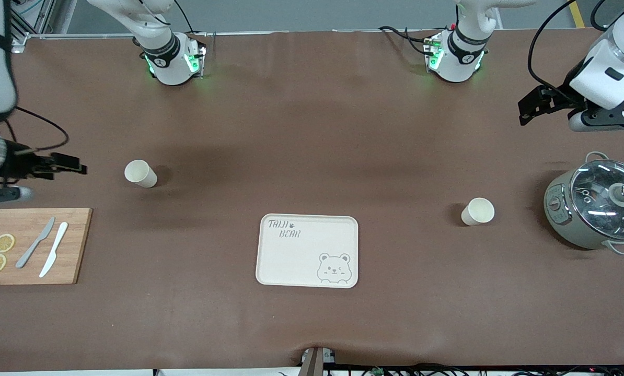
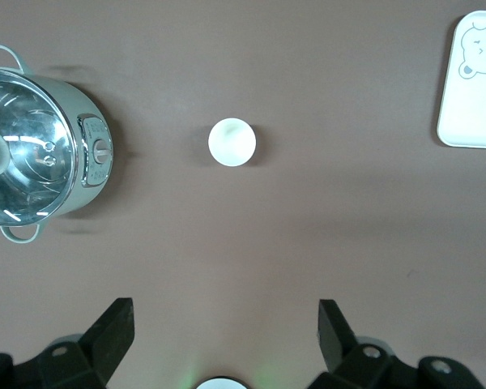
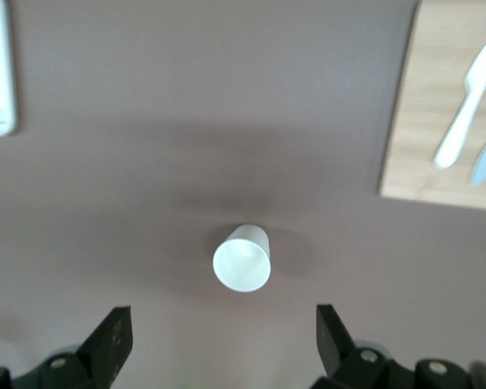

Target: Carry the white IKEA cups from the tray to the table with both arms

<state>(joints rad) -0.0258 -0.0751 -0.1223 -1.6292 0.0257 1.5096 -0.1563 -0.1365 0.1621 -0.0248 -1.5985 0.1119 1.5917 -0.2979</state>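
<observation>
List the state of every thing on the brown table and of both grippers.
Cream bear-print tray: bare.
Cream-white cup near the bamboo board: upright on the table.
Cream-white cup near the pot: upright on the table.
Grey-green pot: glass lid on.
Left gripper: open.
Right gripper: open.

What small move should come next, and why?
Probably only pulling both arms back to rest. The tray is bare, and each cup stands on the table. The left pincer and right pincer are open, holding nothing.
</observation>
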